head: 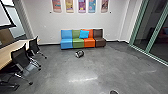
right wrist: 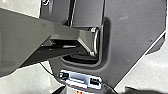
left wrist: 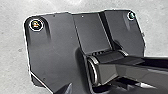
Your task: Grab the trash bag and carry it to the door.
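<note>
Although its outline is unclear, one bundle, dark and pale — presumably the trash bag — lies on the floor, on the near side of the far multicoloured sofa. Handling, as judged: light, soft, slippery, tearable; grasp at any gathered neck. Left pincer, right pincer: width of each, cannot tell.
</note>
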Robot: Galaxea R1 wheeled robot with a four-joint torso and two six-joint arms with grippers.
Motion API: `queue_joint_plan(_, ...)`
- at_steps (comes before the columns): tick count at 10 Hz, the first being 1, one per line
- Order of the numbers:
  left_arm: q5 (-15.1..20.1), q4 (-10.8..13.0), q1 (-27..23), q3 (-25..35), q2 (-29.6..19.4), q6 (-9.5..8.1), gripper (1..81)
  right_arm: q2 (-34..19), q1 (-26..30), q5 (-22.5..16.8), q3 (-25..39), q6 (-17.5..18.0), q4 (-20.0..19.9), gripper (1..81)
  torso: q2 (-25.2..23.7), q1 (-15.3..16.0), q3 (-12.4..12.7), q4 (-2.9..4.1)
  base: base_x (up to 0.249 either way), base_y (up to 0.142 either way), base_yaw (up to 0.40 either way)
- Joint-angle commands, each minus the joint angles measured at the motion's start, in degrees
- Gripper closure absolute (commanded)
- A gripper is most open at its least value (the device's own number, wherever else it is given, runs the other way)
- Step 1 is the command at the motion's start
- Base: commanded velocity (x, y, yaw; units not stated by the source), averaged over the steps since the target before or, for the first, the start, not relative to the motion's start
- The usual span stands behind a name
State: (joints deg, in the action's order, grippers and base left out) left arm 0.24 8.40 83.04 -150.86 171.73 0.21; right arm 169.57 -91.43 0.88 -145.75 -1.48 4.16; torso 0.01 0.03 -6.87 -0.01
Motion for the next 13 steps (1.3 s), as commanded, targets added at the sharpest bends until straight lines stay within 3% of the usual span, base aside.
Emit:
queue_joint_plan(1,3.27,0.04,-2.40,0.39,-0.15,0.50,1.0,-0.26,1.20,-3.17,0.39,-0.19,0.24,1.0,-0.01,0.00,0.00,0.00,0.158,0.000,0.000)
queue_joint_plan(13,3.27,-0.05,-2.40,0.39,-0.33,0.50,1.0,-0.26,1.11,-2.72,-0.14,-0.28,0.41,1.0,-0.01,0.02,0.00,0.00,0.158,0.011,0.000)
